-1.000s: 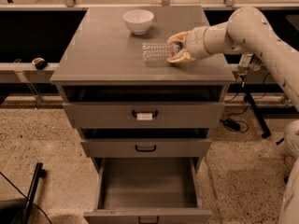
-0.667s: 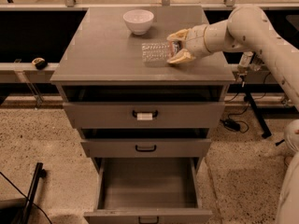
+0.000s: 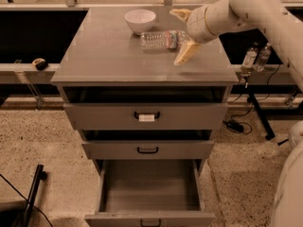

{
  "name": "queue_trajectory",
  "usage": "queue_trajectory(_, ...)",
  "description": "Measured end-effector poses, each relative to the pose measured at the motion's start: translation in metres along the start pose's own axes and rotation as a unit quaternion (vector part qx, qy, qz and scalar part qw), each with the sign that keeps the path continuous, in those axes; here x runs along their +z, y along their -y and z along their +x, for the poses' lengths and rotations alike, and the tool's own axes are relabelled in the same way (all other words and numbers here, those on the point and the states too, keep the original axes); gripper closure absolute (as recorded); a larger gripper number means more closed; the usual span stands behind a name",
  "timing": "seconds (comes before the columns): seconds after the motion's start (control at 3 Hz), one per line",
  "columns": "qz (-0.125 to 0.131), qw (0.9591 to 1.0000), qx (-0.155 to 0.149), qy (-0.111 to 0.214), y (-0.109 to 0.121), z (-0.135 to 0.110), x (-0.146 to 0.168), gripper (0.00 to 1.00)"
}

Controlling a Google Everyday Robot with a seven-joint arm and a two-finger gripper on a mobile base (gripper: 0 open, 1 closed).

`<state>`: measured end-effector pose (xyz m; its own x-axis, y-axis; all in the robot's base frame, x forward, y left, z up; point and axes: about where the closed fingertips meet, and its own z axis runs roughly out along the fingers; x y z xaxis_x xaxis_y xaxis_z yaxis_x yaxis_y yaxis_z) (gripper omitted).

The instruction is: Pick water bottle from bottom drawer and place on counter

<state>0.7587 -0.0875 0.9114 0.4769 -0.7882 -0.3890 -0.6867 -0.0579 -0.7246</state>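
The water bottle (image 3: 158, 39) lies on its side on the counter (image 3: 104, 56), just right of a white bowl, with its labelled end toward the arm. My gripper (image 3: 182, 34) is at that end. Its fingers are spread wide: one fingertip (image 3: 179, 13) is behind the bottle and one (image 3: 185, 54) is in front, low over the counter top. The jaws stand apart and do not squeeze the bottle. The bottom drawer (image 3: 149, 216) is pulled open below, and its inside looks empty.
A white bowl (image 3: 140, 20) stands at the back of the counter next to the bottle. The upper drawer (image 3: 147, 116) and middle drawer (image 3: 147, 150) are slightly open. Two small bottles (image 3: 255, 56) hang right of the cabinet. A black stand (image 3: 33, 193) lies on the floor at the left.
The gripper's fingers have spread apart from their closed hold on the bottle. The bottle now lies a little farther back on the counter, nearer the bowl.
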Motion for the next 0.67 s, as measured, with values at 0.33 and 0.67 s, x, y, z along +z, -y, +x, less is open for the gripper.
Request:
queue_trajectory(0.33, -0.001, 0.9998, -0.005, -0.021, 0.011, -0.009, -0.022, 0.27)
queue_trajectory(0.67, -0.005, 0.9989, -0.008, -0.046, 0.017, -0.02, -0.046, 0.2)
